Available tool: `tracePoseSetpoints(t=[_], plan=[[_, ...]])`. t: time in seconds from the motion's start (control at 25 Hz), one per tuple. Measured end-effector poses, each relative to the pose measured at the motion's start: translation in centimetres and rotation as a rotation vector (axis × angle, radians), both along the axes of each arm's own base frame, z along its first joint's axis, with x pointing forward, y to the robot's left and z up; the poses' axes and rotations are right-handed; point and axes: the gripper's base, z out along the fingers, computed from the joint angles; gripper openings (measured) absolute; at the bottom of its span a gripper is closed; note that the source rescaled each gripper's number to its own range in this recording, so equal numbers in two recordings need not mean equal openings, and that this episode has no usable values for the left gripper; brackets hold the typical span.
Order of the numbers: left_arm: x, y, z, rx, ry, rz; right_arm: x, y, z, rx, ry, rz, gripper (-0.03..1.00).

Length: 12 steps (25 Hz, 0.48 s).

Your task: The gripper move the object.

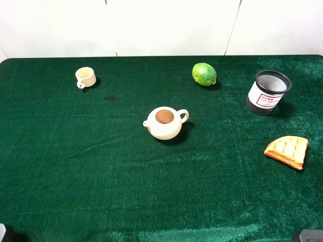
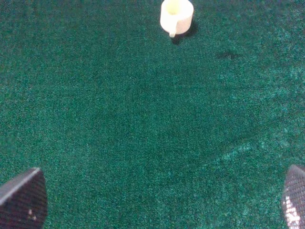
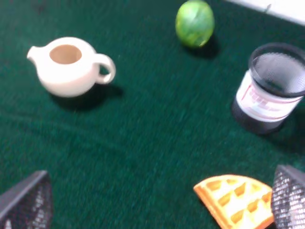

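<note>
though untouched, lime [image 3: 194,23] far beyond spread jaws

Overall light: bright and even across the green counter [image 1: 75,166] in the high view; white wall behind nearly washed out.
Light source: overhead, from the left, judging by the shadows.
Shadows: short and soft, falling right of the teapot [image 1: 164,122], the lime [image 1: 204,74], the mesh cup [image 1: 268,92] and the small cup [image 1: 85,77].
Glare: pale sheen streaks on the counter pile; a small highlight on the lime.
Sharpness, high view: crisp throughout.
Left wrist view: softer and grainy, bluer tint; claw fingertips [image 2: 23,199] dark and blurred.
Right wrist view: blurred overall, smeared edges on the waffle [image 3: 238,199] and mesh cup; claw fingertips [image 3: 289,198] out of focus.
</note>
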Motion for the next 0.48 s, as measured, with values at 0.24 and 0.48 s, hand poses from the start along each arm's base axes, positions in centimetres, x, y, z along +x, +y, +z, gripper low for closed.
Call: tracePoseSetpoints(t=[0.24, 0.48], plan=[[0.0, 0.0, 0.0, 0.000, 0.000, 0.000, -1.2, -0.5, 0.1, 0.030, -0.080, -0.122, 1.00], [0.0, 0.0, 0.0, 0.000, 0.000, 0.000, -1.6, -0.5, 0.0, 0.033, -0.108, -0.199, 1.00]])
